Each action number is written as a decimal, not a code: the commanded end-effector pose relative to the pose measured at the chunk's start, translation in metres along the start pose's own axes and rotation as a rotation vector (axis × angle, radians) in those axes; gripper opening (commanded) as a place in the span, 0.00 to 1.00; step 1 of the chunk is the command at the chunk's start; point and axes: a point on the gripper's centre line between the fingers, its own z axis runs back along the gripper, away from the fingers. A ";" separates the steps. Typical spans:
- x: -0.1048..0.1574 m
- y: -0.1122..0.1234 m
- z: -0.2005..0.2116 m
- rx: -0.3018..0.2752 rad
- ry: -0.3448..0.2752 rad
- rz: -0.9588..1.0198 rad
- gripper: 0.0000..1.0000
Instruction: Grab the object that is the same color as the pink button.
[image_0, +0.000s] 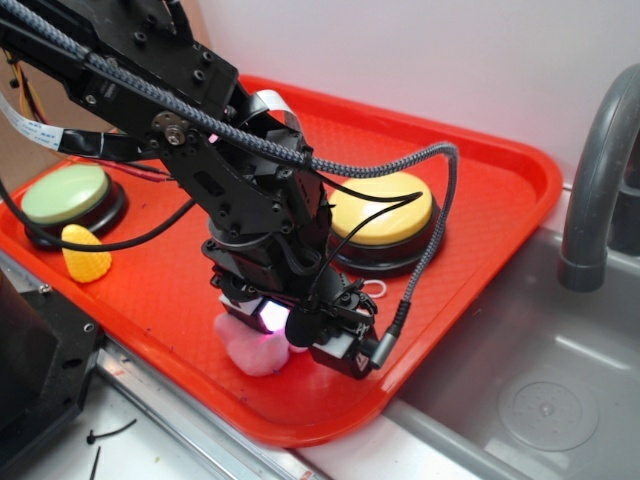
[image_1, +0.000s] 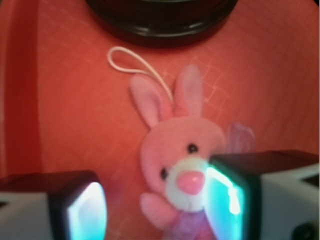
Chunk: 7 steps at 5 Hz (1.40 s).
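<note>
The pink plush bunny (image_1: 175, 150) lies face up on the red tray (image_1: 60, 115), ears pointing away from me, with its white loop cord (image_1: 131, 56) stretched toward a button's black base. My gripper (image_1: 157, 207) is open and low over the tray, its jaws on either side of the bunny. The right finger (image_1: 230, 197) touches the bunny's muzzle; the left finger (image_1: 85, 212) stands apart from it. In the exterior view the bunny (image_0: 250, 350) shows as a pink lump under the gripper (image_0: 290, 325). The pink button is hidden behind the arm.
A yellow-topped button (image_0: 385, 215) sits just behind the gripper. A green-topped button (image_0: 65, 195) and a yellow toy corn (image_0: 85, 255) lie at the tray's left. The tray's front rim (image_0: 300, 425) is close. A grey sink (image_0: 545, 380) with a faucet (image_0: 595, 170) lies to the right.
</note>
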 end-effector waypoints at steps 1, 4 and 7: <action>0.001 0.003 -0.014 0.014 0.042 0.004 0.00; 0.026 0.012 0.021 -0.043 0.108 -0.133 0.00; 0.060 0.050 0.145 -0.002 -0.004 -0.013 0.00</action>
